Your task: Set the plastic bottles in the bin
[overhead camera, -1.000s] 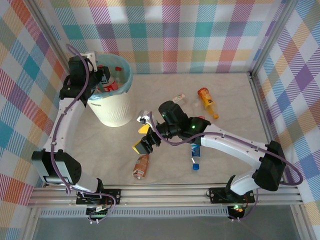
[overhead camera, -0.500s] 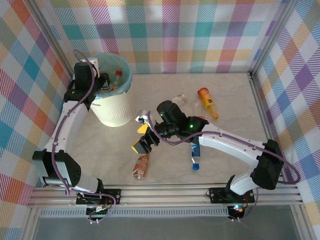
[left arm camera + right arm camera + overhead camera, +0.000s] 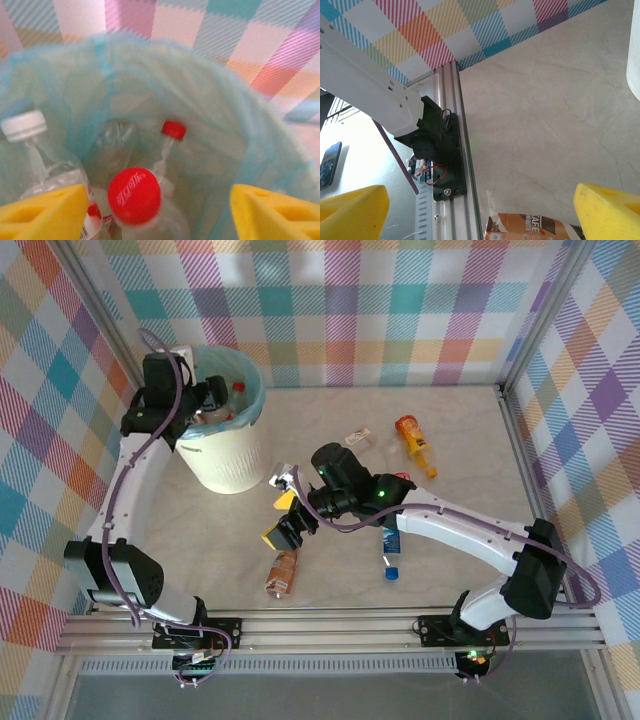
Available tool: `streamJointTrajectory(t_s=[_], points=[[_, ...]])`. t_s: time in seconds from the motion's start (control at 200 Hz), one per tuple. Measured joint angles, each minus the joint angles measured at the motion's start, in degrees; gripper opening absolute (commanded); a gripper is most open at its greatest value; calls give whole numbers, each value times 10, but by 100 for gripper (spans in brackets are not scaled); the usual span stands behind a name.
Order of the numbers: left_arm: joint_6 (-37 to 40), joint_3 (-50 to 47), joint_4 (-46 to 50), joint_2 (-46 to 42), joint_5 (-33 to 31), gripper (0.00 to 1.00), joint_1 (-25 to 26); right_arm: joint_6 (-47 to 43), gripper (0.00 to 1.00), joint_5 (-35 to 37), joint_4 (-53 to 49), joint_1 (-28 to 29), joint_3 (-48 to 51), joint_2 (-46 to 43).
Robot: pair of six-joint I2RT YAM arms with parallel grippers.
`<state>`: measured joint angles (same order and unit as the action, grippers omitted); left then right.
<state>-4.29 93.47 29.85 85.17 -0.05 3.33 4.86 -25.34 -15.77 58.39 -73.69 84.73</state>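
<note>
**Left hand (image 3: 205, 400) spread wide over the bin (image 3: 226, 465), right hand (image 3: 285, 525) spread wide above a brown bottle (image 3: 283, 573) by the counter's (image 3: 470, 470) near edge.**
Several bottles (image 3: 134, 195) sit in the bin; a blue-capped bottle (image 3: 391, 548) and an orange bottle (image 3: 414, 440) lie further out (the orange toward the far edge). The brown one looks light, thin-walled and slick, so a grip across its labelled middle seems safest.

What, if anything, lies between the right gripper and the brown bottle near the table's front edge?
Nothing visible does. The right gripper is open, close to the brown bottle, which lies on its side. Only bare table shows between them.
</note>
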Motion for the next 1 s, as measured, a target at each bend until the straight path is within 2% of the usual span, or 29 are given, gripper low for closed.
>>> streamJointTrajectory(t_s=[0.145, 0.38, 0.545, 0.705, 0.8, 1.0], points=[[-22, 34, 13, -50, -1, 86, 0, 0, 95, 10, 0, 0, -2, -6], [-45, 55, 21, -156, 0, 79, 0, 3, 95, 55, -9, 1, -14, -21], [-54, 61, 63, -178, 4, 72, 0, 6, 95, 137, -47, 1, -20, -50], [-60, 29, 93, -187, 33, 70, 12, 21, 94, 237, -110, -19, -22, -99], [-62, 5, 100, -199, 48, 69, 46, 50, 97, 276, -145, -74, -12, -144], [-50, -11, 106, -207, 63, 69, 168, 109, 98, 307, -229, -271, 56, -224]])
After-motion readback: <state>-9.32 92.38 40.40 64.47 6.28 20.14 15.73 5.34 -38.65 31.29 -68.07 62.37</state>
